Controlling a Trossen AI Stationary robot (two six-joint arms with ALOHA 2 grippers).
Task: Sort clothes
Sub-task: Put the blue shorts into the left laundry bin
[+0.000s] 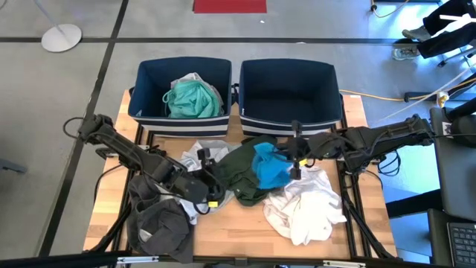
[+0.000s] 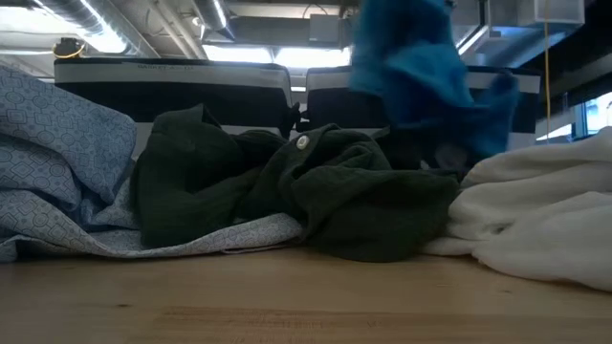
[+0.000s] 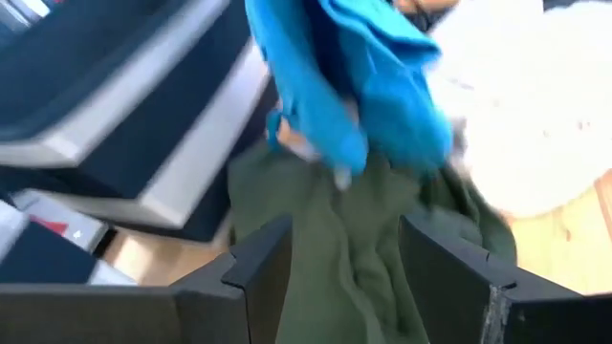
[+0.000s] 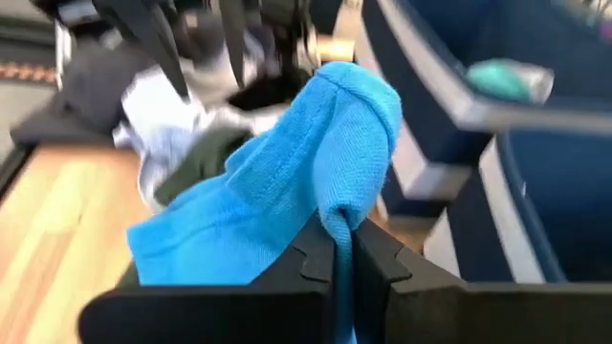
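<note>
Right gripper (image 4: 341, 250) pinches a blue garment (image 4: 287, 182), fingers pressed together on a fold of it; in the high view the cloth (image 1: 269, 165) sits at frame centre, over a dark green garment (image 1: 242, 175). Low view shows the blue cloth (image 2: 421, 67) hanging at upper right, its top cut off by the frame edge, its holder out of sight.

Left gripper (image 3: 344, 258) has fingers spread and empty, aimed at the green garment (image 3: 354, 258); from above, that gripper (image 1: 212, 184) is hard to make out against dark fabric.

White garment (image 1: 309, 205) lies lower right of centre. Dark grey garment (image 1: 160, 223) lies lower left, partly under the left arm. Pale patterned garment (image 2: 57, 162) fills the low view's left edge, cut off.

Left bin (image 1: 182, 89) holds a turquoise garment (image 1: 192, 99) with a lighter piece behind it, mostly hidden. Right bin (image 1: 288, 93) is dark inside.
</note>
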